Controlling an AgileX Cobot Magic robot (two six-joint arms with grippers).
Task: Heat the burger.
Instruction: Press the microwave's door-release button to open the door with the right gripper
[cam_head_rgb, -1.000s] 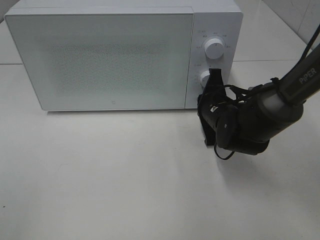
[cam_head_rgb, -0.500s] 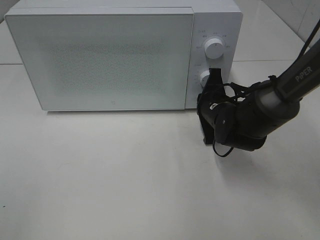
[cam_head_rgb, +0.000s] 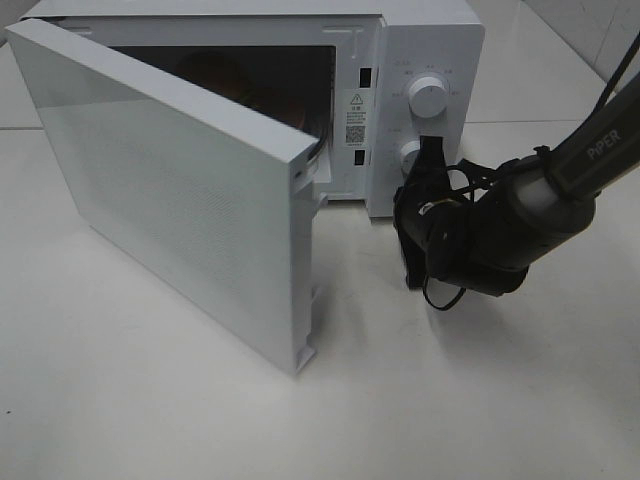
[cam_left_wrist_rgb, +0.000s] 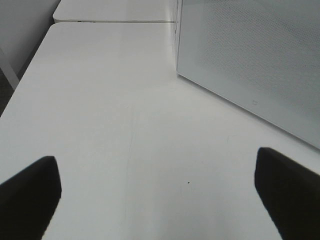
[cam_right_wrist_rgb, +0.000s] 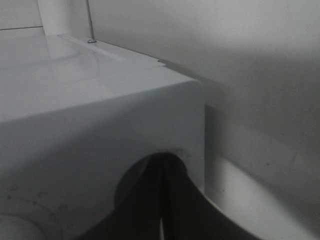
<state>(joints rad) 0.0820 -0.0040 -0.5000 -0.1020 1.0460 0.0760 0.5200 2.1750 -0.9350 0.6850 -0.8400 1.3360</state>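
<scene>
Exterior high: burger (cam_head_rgb: 212, 72) dim inside open microwave (cam_head_rgb: 430, 40) at table's far edge, likely soft, light, grip bun sides gently; right gripper (cam_head_rgb: 432, 150) jaws pressed together, left gripper (cam_left_wrist_rgb: 155, 165) spread.

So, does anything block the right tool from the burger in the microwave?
Nothing visible: the door is swung open leftward, leaving the microwave open beside the right tool. The burger shows only dimly inside.
</scene>
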